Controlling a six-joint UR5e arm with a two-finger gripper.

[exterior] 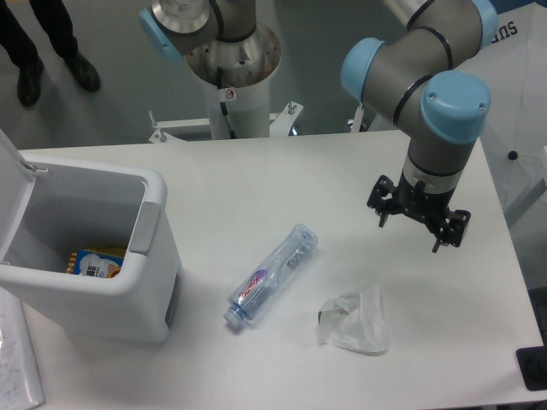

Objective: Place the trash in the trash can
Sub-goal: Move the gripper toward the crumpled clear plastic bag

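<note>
The gripper (419, 224) hangs over the right part of the white worktop (256, 188), pointing straight down from a grey wrist with a pale blue cap; seen from above, its black fingers show, spread wide open, and nothing is seen in them. The arm (410, 60) bends back up and out of view at the top right, while its white pedestal (235, 94) stands beyond the worktop's far edge. Just toward the near edge from the gripper lies the crumpled clear wrapper (355, 320), apart from it. To the left of the wrapper, near the middle of the worktop, the crushed clear bottle (272, 275) with a red-and-blue label lies on its side, slanted, cap end toward the near edge. Bare surface separates bottle and wrapper. At the left edge stands the white trash can (128, 290), lid (13, 192) tipped open, with a printed packet (94, 260) at its bottom. Beyond the far edge is grey floor, with a person's dark shoes (55, 73) at the top left.
</note>
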